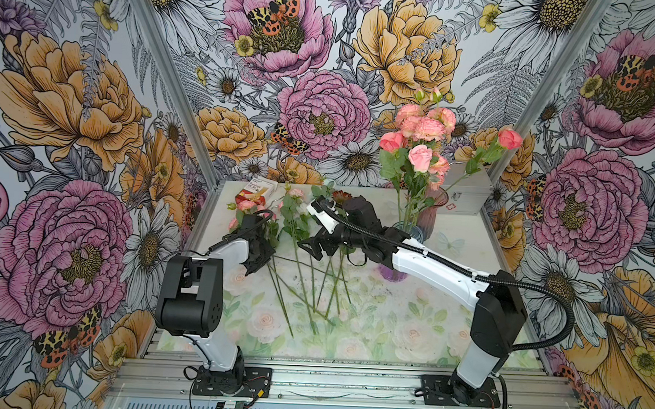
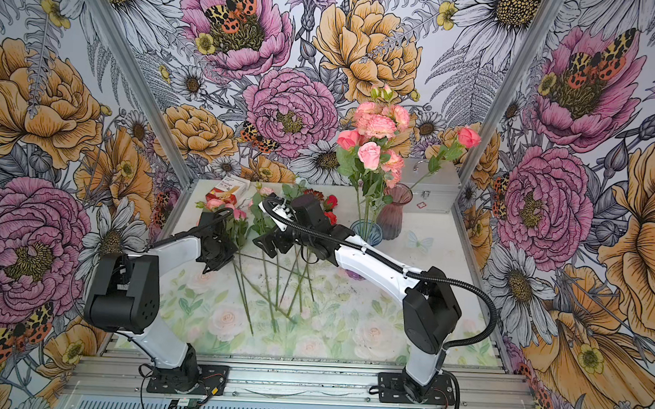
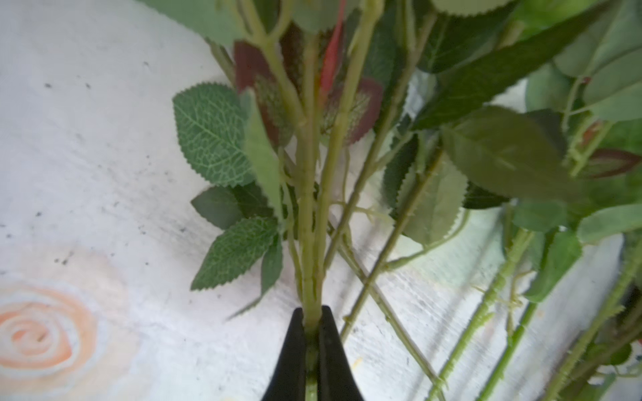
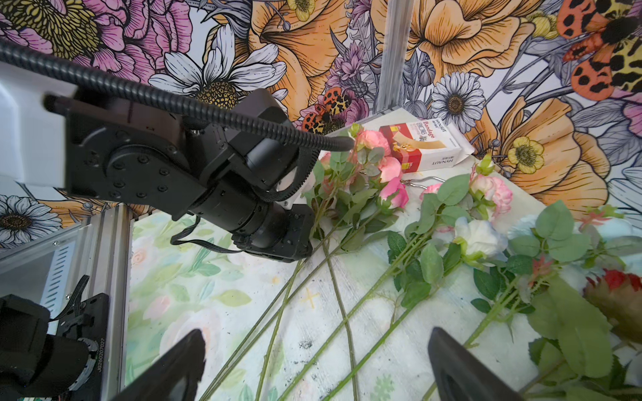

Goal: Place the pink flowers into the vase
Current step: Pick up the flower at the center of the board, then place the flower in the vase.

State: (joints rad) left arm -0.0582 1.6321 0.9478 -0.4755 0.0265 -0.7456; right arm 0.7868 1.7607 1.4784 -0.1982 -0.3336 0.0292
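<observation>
Left pincer (image 3: 311, 333): we see it clamped tight on one green stem (image 3: 310, 243), close to the table (image 3: 104, 173).
Stem: leafy, runs straight out ahead of the left pincer; we can't tell which bloom tops it.
Right pincer (image 4: 316, 333): jaws wide, nothing between them, hovering over crossed bare stems.
Loose pink flowers (image 4: 392, 187): lying flat, blooms just ahead of the left pincer, stems trailing back under the right pincer.
Blue vase (image 2: 366, 233): behind the right pincer, just beside its arm; we see a pink bunch (image 2: 371, 154) standing in it.
Purple vase (image 2: 394, 216): just beside the blue vase, one pink rose (image 2: 468, 136) leaning out.
White rose (image 4: 479, 236), red flower (image 4: 622, 281): on the table, ahead of the right pincer.
Bandage box (image 4: 424, 145): beyond the left pincer, at the back wall.
</observation>
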